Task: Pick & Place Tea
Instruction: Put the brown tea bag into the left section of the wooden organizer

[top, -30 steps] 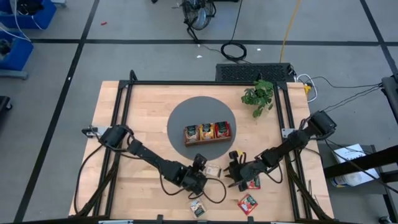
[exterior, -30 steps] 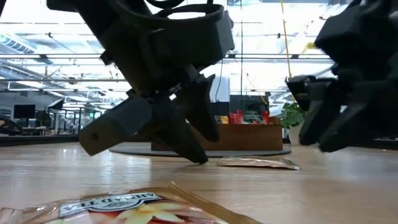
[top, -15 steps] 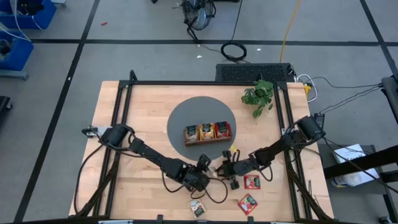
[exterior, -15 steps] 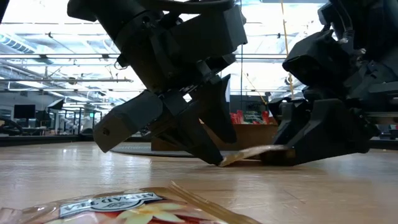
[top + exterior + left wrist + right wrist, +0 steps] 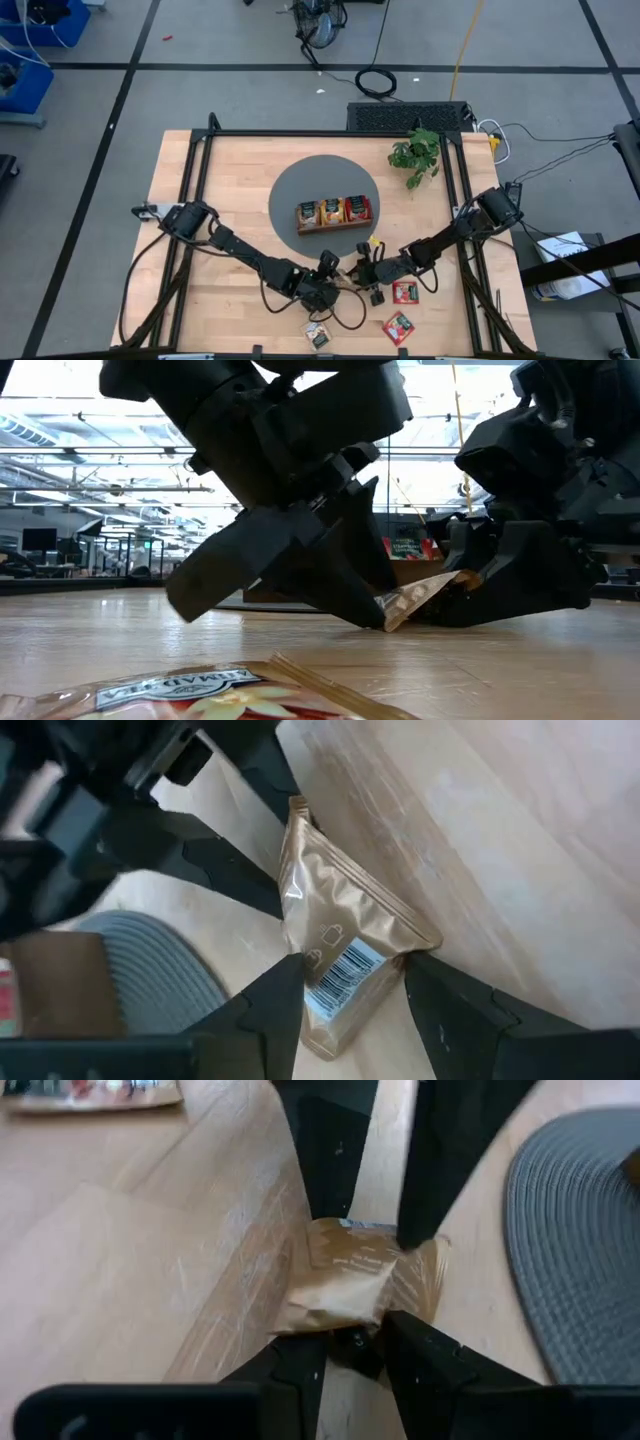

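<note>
Both arms meet at near-centre of desk (image 5: 200, 170), just near of the grey mat (image 5: 290, 195). Since half a sec ago: gold tea packet (image 5: 415, 598) has gone from nearly flat to tilted, one edge propped up off the wood. Left gripper (image 5: 350, 995) straddles it, fingers narrow, touching packet sides. Right gripper (image 5: 352, 1342) pinches the opposite edge. Which one bears the load – hard to tell. Looks like a two-arm lift/handover starting. Tray (image 5: 333, 212) on mat already part-filled; red packets (image 5: 405, 292) lie at near right.
</note>
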Controlling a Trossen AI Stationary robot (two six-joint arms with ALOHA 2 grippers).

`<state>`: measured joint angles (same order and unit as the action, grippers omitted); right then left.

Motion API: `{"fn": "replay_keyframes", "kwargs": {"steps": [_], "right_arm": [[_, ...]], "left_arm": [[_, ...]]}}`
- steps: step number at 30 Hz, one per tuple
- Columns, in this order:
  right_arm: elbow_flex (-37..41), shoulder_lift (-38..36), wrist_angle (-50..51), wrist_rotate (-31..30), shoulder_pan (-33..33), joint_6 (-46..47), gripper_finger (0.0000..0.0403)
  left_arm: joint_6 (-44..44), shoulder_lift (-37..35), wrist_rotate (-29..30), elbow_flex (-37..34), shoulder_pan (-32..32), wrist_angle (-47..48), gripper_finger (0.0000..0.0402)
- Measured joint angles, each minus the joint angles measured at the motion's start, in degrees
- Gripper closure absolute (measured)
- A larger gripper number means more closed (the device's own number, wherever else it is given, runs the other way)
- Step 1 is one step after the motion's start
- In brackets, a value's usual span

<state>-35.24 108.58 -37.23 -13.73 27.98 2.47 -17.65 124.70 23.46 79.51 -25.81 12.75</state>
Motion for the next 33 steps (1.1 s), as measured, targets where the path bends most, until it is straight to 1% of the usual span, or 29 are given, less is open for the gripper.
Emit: {"fn": "replay_keyframes", "kwargs": {"steps": [2, 5, 7, 11, 14, 16, 19, 26, 28, 30, 33], "right_arm": [[0.0, -0.07, 0.0, -1.31, 1.08, -2.15, 0.0302], [0.0, -0.27, 0.18, -6.93, 3.52, -5.3, 0.0287], [0.0, -0.28, 0.3, -9.95, 4.85, -6.88, 0.0275], [0.0, -0.33, -0.64, -11.61, 5.96, -7.19, 0.0259], [0.0, -0.31, -1.65, -11.57, 5.92, -6.75, 0.026], [0.0, -0.31, -1.65, -12.0, 5.63, -6.66, 0.0269], [0.0, -0.31, -1.77, -12.39, 5.59, -6.71, 0.0295], [0.0, -0.36, -2.69, -14.53, 5.96, -9.44, 0.0387], [0.03, -0.33, -3.74, -14.56, 6.21, -10.56, 0.0397], [0.07, -0.33, -4.89, -14.74, 6.33, -11.11, 0.0396], [0.07, -1.91, -3.61, -14.78, 6.61, -11.3, 0.0401]], "left_arm": [[2.48, -0.04, -1.65, 0.06, 0.41, 0.61, 0.022], [4.63, -0.12, -4.0, 0.08, 0.77, 1.2, 0.022], [4.77, -0.13, -4.33, 0.06, 0.77, 1.27, 0.022], [5.51, -0.13, -4.73, 0.06, 0.79, 1.38, 0.022], [5.88, -0.13, -5.19, 0.04, 0.81, 1.37, 0.022], [5.89, -0.13, -5.24, 0.02, 0.81, 1.08, 0.022], [6.04, -0.11, -6.75, 0.03, 0.81, 0.24, 0.022], [7.9, -0.13, -7.59, -0.01, 0.83, 0.26, 0.022], [8.55, -0.3, -8.71, 0.01, 0.74, 0.15, 0.022], [9.43, -0.33, -9.33, -0.01, 0.51, 0.14, 0.022], [10.54, -0.96, -9.6, 0.06, 0.39, 0.56, 0.022]]}}
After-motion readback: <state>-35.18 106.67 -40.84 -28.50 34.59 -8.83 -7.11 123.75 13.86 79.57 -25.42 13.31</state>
